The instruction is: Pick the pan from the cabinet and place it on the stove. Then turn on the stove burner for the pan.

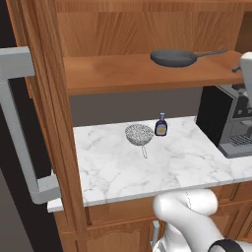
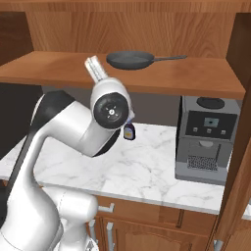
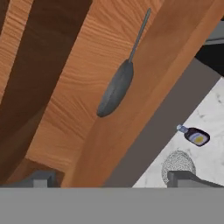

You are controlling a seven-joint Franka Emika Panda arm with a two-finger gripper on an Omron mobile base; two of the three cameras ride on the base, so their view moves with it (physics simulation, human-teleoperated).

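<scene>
Left to right, left base view: open cabinet [image 1: 44, 98] door with its grey bar handle, then marble table [image 1: 162, 167] carrying a mesh strainer [image 1: 139, 134] and, just beside it, a small dark bottle [image 1: 161, 125]; coffee machine [image 1: 231, 123] at far right. Above them, the pan [image 1: 173, 57] sits flat on the cabinet shelf, handle pointing right, nothing touching it. The hand [image 3: 111, 181] is released, fingers spread wide, holding nothing, aimed up at the shelf and well short of the pan. Handling guess: rigid metal, fairly heavy, weight sits in the bowl so it will tip if held at the handle's far end. Best hold looks like the handle near where it meets the bowl; smooth surface may slip.
</scene>
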